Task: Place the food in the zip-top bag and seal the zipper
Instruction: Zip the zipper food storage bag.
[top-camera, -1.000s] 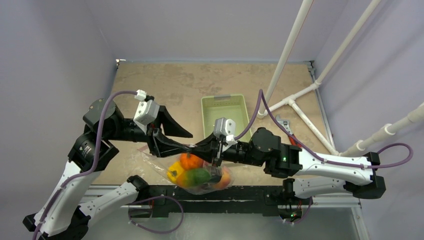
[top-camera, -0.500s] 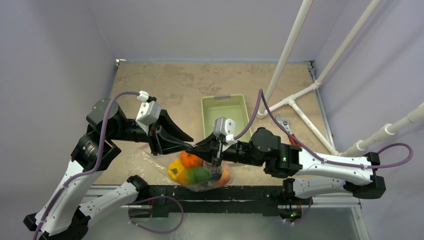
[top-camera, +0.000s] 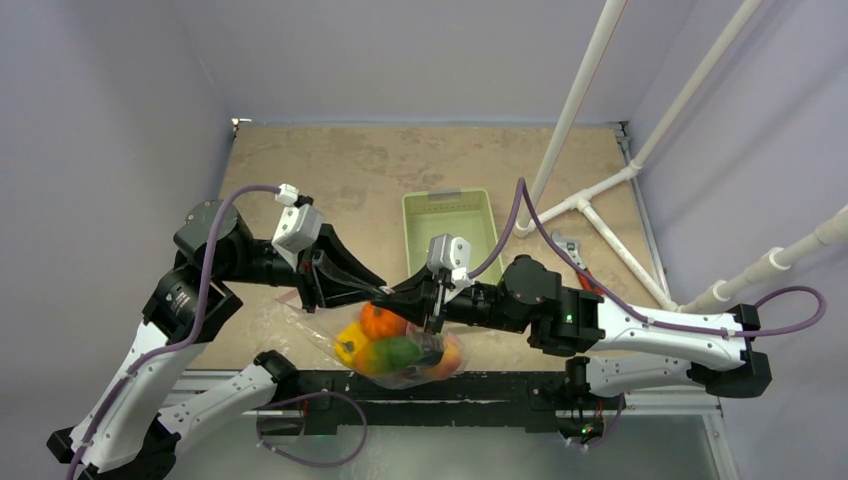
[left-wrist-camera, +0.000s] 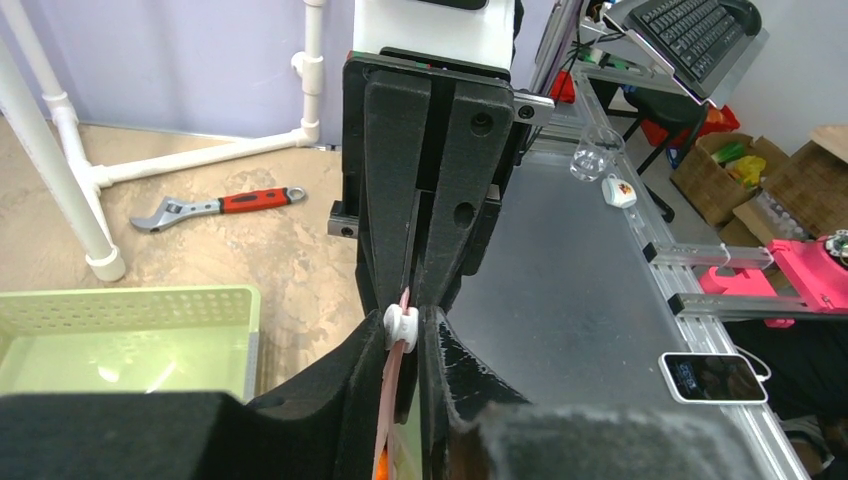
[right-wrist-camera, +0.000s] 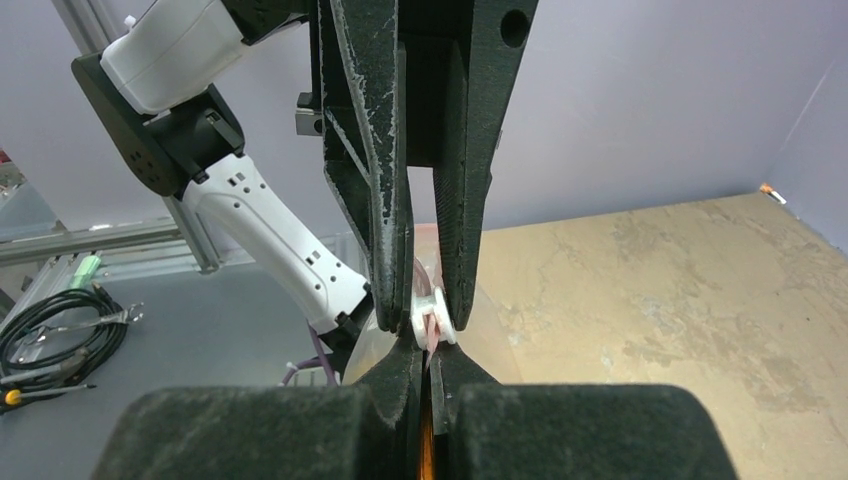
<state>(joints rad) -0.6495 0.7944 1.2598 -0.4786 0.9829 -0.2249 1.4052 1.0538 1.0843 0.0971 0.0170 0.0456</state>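
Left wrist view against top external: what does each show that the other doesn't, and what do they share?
Only the left wrist view resolves the white slider on the pink zipper, pinched where the left end effector meets the right end effector. Only top external shows the bag body and the food filling it. Both show the green basket and the wrench.

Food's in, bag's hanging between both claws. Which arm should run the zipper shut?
Left. The left claw appears pinched on the white slider, so it can drag it along the zipper. The right claw is shut on the zipper beside it, better kept as anchor holding the zip-top bag.
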